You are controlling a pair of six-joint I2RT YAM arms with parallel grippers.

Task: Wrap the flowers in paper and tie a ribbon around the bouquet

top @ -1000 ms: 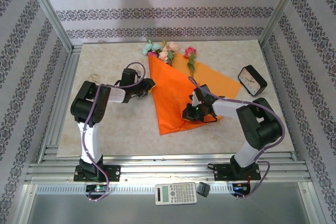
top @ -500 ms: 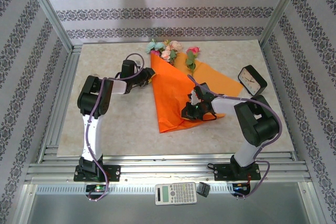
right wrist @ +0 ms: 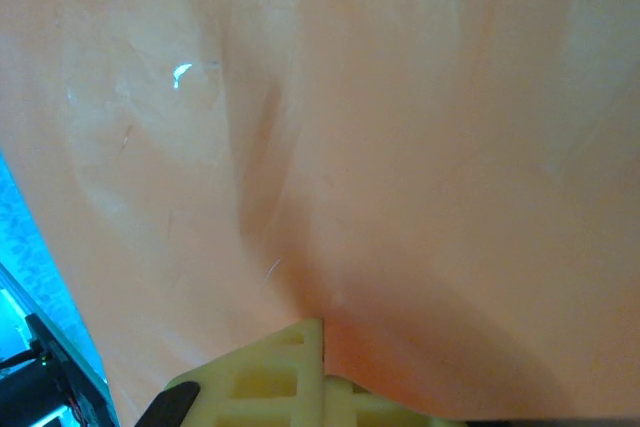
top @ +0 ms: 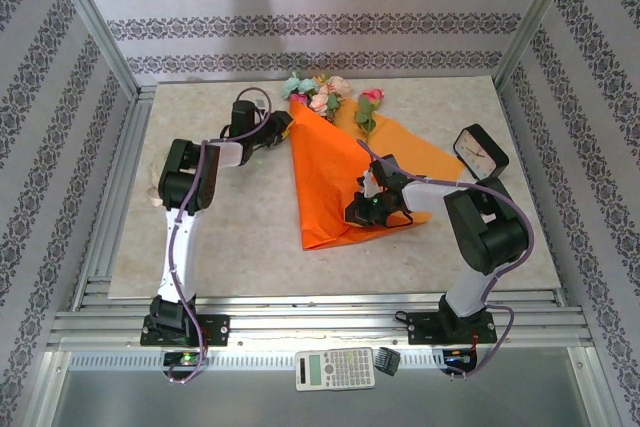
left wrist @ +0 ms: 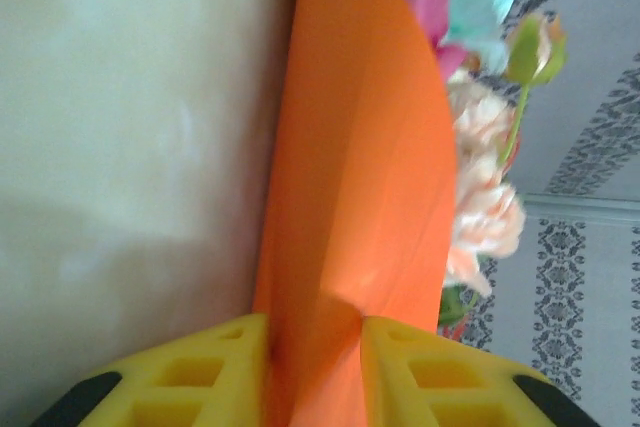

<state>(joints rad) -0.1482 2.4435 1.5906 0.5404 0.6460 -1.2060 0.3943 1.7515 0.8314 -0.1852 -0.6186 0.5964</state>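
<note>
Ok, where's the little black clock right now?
In the top view, the clock stands on the table's right side, beside the orange paper's right corner.

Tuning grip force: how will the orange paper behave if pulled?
Likely floppy: the paper bows into a curved fold in the left gripper. Probably thin and light: it creases where the right gripper pinches it. Could tear if yanked.

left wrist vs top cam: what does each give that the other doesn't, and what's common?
Left wrist: close-up of the left tool open around the paper's folded edge. Top: right tool at the paper's near part, clock, calculator. Both: orange paper, with flowers at its far end.
</note>
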